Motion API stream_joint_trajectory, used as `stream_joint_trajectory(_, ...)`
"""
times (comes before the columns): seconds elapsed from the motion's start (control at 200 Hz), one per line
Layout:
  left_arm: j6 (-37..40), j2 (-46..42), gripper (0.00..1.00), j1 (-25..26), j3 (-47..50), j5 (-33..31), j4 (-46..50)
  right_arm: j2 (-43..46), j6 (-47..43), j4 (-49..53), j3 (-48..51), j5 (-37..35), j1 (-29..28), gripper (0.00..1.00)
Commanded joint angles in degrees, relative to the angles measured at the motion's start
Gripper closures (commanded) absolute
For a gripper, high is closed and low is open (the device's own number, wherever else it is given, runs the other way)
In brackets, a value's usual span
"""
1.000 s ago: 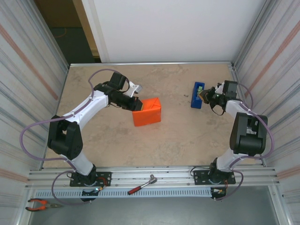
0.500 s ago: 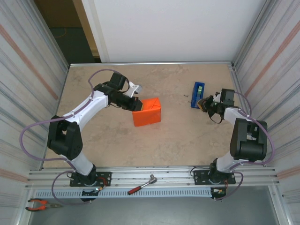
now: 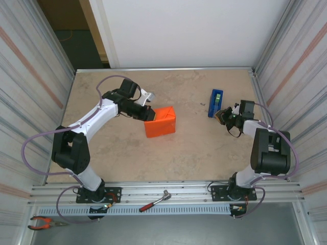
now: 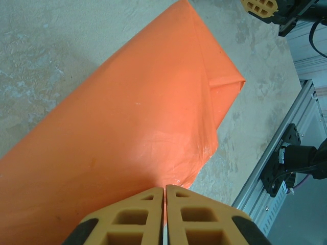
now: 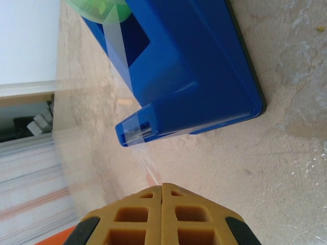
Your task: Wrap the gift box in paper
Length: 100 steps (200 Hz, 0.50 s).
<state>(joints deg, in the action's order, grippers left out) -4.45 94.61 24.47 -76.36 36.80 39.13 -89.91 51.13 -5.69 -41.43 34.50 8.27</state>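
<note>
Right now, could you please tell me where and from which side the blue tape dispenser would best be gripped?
Probably across its middle, from above: the tape dispenser stands on the table, long and narrow, with two flat parallel side walls the right gripper could span. Stay clear of the green roll at its far end and the cutter nose at its near end.

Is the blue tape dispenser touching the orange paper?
No, the dispenser stands on the bare table, apart from the paper, to its right.
</note>
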Motion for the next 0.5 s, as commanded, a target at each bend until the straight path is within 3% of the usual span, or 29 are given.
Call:
stream_joint_trajectory(0.0, 1.5, 1.6, 0.89, 0.7, 2.7, -3.6, 3.5, -3.0, 2.6, -0.3, 1.4, 0.8, 0.3, 1.0)
stream_joint_trajectory(0.316, 1.5, 1.4, 0.89, 0.7, 2.7, -3.7, 3.7, -11.3, 10.9, -11.5, 1.9, 2.6, -0.4, 1.0)
stream_joint_trajectory(0.496, 1.6, 1.1, 0.89, 0.7, 3.0, -3.8, 3.8, -12.8, 11.9, -12.0, 1.4, 2.9, -0.9, 1.0)
